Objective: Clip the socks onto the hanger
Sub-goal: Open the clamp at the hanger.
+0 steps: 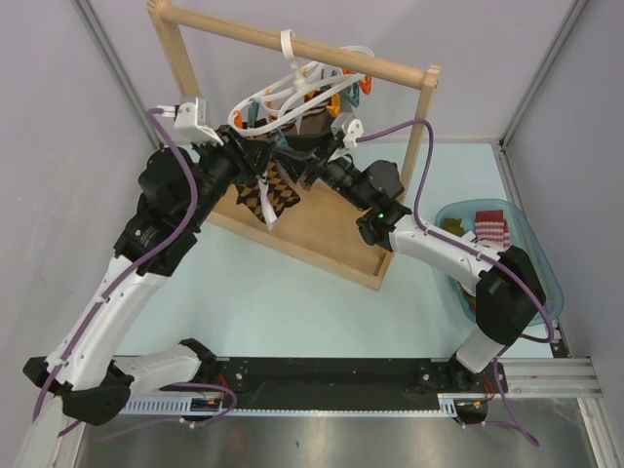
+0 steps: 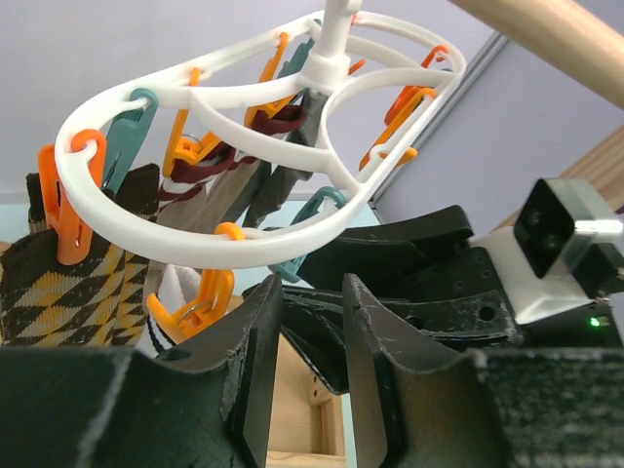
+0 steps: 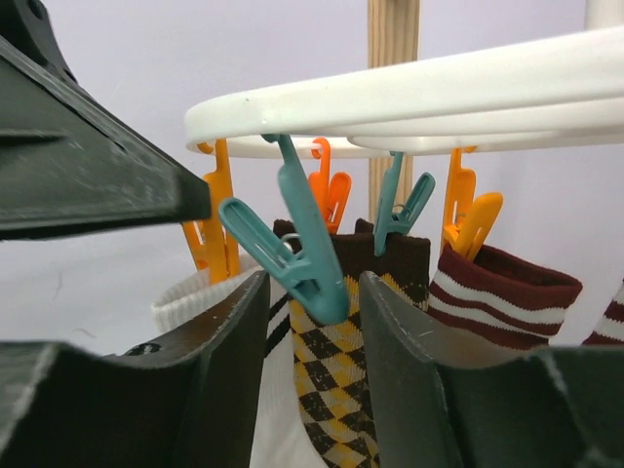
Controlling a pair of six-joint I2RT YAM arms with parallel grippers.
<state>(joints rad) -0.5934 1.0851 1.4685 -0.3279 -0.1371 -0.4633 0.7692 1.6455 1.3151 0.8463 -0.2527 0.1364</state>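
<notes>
The white hanger [image 1: 292,83] hangs from the wooden rack's top bar, and its oval rings [image 2: 195,229] carry orange and teal clips. A brown argyle sock [image 1: 266,195] and a white sock with dark stripes [image 3: 283,390] hang clipped to it, beside a maroon-striped one [image 3: 507,292]. Under the rings my left gripper [image 2: 312,288] is open by a narrow gap with nothing in it. My right gripper [image 3: 312,283] is open, with its fingers either side of a teal clip [image 3: 307,258]. That clip hangs in front of the argyle sock [image 3: 341,390]. Both grippers meet beneath the hanger [image 1: 283,156].
The tall wooden rack frame [image 1: 292,234] stands on its base in the middle of the table. A clear blue bin [image 1: 531,249] at the right holds more socks, one red-white striped [image 1: 490,229]. Grey walls close in on the left, right and back.
</notes>
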